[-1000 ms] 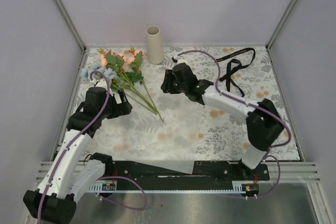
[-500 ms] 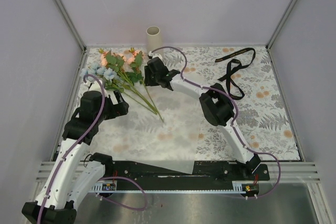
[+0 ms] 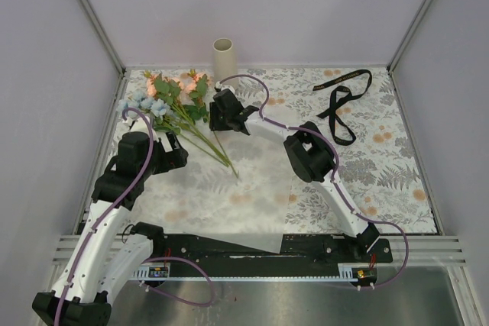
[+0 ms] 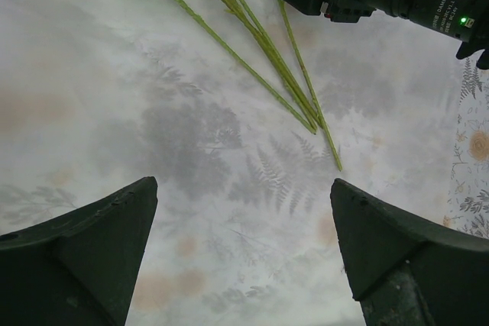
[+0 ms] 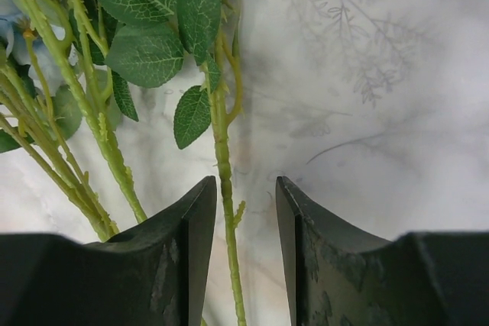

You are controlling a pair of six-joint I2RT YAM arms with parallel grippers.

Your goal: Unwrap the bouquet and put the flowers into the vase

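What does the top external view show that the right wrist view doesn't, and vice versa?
Top external only: the vase upright at the far edge, the black ribbon lying to the right, the left gripper open beside the flowers. Right wrist only: one stem lined up in the gap of the right gripper, jaws not closed on it. Both: the flowers lying on the patterned cloth.

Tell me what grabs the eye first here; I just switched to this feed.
First, the loose flowers, fanned over the far-left corner of the table with stems pointing to the middle. The right gripper hangs over them, one stem between its part-open fingers but not pinched; the left gripper sits wide open near the stem ends. The vase stands upright at the back edge, and a black ribbon lies far right.
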